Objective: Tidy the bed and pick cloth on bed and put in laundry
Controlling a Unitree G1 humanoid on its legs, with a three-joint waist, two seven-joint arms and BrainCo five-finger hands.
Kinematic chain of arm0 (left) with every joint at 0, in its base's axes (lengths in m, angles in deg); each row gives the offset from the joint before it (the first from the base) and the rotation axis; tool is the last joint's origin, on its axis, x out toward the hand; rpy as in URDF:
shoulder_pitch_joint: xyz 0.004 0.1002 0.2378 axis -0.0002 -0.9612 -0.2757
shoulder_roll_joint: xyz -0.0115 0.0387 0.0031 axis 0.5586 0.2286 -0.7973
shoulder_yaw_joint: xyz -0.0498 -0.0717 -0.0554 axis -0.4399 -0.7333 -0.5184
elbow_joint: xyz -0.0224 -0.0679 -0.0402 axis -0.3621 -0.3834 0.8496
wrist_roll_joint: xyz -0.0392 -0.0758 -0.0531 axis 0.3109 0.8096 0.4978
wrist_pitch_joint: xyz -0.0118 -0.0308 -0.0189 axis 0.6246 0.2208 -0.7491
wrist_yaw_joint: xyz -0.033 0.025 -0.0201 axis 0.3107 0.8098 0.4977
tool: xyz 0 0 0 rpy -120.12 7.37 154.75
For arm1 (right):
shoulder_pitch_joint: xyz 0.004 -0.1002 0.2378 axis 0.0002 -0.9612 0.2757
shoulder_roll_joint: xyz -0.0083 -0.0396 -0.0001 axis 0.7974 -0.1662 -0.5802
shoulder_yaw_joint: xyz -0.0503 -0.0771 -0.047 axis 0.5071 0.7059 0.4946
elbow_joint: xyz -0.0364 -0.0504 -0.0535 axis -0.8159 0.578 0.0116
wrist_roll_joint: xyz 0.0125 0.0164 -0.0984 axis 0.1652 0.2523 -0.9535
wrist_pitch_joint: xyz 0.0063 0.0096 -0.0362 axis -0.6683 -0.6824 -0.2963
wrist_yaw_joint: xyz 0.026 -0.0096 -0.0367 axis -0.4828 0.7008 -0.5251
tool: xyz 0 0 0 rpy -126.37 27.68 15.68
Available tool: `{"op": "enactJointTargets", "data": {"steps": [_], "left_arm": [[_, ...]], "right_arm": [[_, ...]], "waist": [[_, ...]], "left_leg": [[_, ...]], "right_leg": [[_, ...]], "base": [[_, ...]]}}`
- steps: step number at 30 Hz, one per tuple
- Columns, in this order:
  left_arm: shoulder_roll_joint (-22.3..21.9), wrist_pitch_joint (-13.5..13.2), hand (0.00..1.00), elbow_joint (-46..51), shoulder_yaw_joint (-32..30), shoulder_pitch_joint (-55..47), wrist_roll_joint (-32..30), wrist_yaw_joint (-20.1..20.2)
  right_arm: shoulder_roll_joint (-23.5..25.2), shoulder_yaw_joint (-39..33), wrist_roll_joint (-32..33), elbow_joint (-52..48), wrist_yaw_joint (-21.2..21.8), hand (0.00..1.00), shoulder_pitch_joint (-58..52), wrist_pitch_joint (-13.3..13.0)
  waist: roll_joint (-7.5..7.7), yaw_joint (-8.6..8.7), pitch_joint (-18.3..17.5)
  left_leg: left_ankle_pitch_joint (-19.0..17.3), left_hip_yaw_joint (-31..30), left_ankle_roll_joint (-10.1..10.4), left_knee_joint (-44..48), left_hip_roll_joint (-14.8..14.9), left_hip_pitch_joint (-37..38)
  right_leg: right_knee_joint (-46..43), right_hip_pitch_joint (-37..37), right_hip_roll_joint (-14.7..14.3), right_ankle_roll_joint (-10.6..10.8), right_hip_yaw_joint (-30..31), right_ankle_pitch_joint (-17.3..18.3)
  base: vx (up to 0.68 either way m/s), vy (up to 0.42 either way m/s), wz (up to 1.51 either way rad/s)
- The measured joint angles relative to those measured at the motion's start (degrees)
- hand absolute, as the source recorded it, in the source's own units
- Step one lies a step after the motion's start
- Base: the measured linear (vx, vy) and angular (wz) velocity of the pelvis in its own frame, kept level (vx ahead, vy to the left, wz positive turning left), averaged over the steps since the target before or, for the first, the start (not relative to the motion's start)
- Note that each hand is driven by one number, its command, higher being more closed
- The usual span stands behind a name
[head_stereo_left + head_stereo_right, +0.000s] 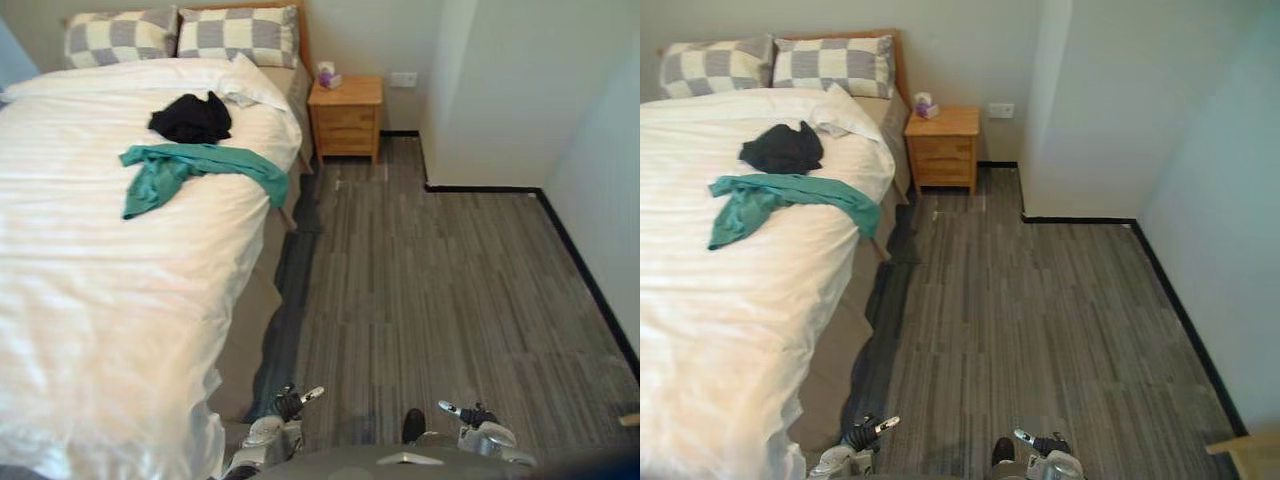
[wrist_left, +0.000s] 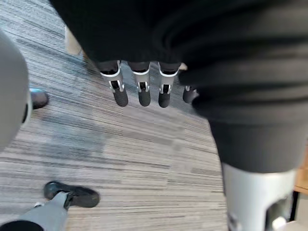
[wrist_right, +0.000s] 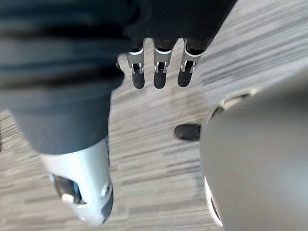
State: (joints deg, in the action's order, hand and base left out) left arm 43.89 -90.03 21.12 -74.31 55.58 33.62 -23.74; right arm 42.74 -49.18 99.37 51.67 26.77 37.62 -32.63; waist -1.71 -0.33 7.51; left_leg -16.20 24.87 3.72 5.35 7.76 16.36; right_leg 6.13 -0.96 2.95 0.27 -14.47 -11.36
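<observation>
A bed with a white duvet fills the left side. Across its upper half lies a teal garment, spread out with one end near the bed's right edge. Just beyond it sits a crumpled black garment. Both hands hang low at the bottom of the eye views, far from the clothes. My left hand is by the foot of the bed, its fingers straight over bare floor. My right hand is further right, its fingers straight as well, holding nothing.
Two checked pillows lie at the head of the bed. A wooden nightstand with a small tissue box stands in the corner. Grey plank floor runs right of the bed to white walls with black skirting. A wooden corner shows bottom right.
</observation>
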Motion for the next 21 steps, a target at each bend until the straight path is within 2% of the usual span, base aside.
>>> {"op": "enactJointTargets", "data": {"steps": [1,7,12,15,16,17,18,20,21], "left_arm": [[-1.43,1.02,0.00,-1.90,-7.83,-1.01,0.12,-0.35],[-1.33,1.01,0.00,-1.84,-8.44,-0.81,0.10,-0.25],[-1.07,0.95,0.00,-0.51,-11.37,-0.86,-3.34,-0.38],[-0.74,0.82,0.00,0.86,-12.77,-1.37,-5.85,-0.36],[-0.63,0.65,0.00,0.99,-12.82,-1.36,-7.55,-0.50],[-0.54,0.60,0.00,1.07,-12.81,-1.37,-8.12,-0.54],[-0.25,0.43,0.00,1.93,-12.90,-1.43,-9.52,-0.81],[-0.72,-0.54,0.00,3.97,-13.10,-2.21,-10.05,-1.01],[-1.08,-1.40,0.00,5.07,-13.12,-3.08,-10.04,-1.01]], "right_arm": [[-0.46,-1.25,-1.22,-1.49,4.88,0.00,-0.29,-0.17],[-0.36,-1.30,-1.18,-2.09,5.09,0.00,-0.39,-0.79],[0.86,-4.75,0.44,-6.10,8.58,0.00,-3.27,-6.55],[1.70,-7.88,2.33,-7.94,11.64,0.00,-4.95,-9.81],[1.97,-8.82,2.29,-8.97,13.41,0.00,-5.54,-11.13],[2.26,-9.36,2.29,-9.43,14.15,0.00,-5.73,-11.79],[3.11,-10.69,2.08,-10.06,15.31,0.00,-6.29,-12.75],[3.25,-11.13,1.26,-10.58,16.38,0.00,-7.05,-13.08],[3.16,-11.16,0.81,-10.70,16.56,0.00,-7.13,-13.16]], "waist": [[-1.62,0.85,1.91],[-1.12,0.94,2.54],[-0.64,0.86,3.76],[0.10,0.53,4.99],[-0.26,0.63,5.13],[-0.24,0.70,5.27],[0.50,0.92,5.46],[0.60,0.75,5.57],[0.32,0.87,5.55]], "left_leg": [[1.82,1.02,3.02,-0.34,1.45,1.56],[1.40,1.27,2.10,-1.16,1.58,1.19],[1.38,1.74,2.13,0.33,2.15,-4.24],[0.84,2.66,2.23,1.92,3.65,-6.70],[1.12,3.17,2.65,3.30,4.58,-7.56],[1.35,3.03,2.81,4.87,4.96,-7.89],[2.26,2.97,1.94,10.34,5.63,-9.86],[5.21,2.16,0.22,21.18,7.32,-12.76],[8.68,0.28,-1.23,28.21,8.50,-14.63]], "right_leg": [[-0.06,-0.58,-2.08,-3.25,-3.73,1.06],[-0.11,-0.83,-1.73,-3.05,-4.69,0.91],[-0.49,-5.61,-1.39,-2.96,-7.10,0.85],[-1.25,-8.10,-2.65,-4.04,-8.08,1.66],[-4.73,-10.34,-2.81,-5.30,-8.21,3.74],[-6.34,-11.09,-2.60,-5.31,-8.33,4.98],[-8.73,-11.79,-1.73,-5.65,-8.12,6.84],[-11.41,-10.64,-0.57,-6.09,-8.06,9.47],[-12.41,-9.08,-0.21,-6.15,-7.72,11.07]], "base": [[-0.04,0.015,-0.16],[-0.01,-0.001,0.02],[-0.01,-0.007,-0.04],[0.06,-0.008,-0.14],[0.13,0.026,-0.16],[0.18,0.030,-0.15],[0.20,-0.027,-0.11],[0.22,-0.102,-0.11],[0.20,-0.114,-0.06]]}}
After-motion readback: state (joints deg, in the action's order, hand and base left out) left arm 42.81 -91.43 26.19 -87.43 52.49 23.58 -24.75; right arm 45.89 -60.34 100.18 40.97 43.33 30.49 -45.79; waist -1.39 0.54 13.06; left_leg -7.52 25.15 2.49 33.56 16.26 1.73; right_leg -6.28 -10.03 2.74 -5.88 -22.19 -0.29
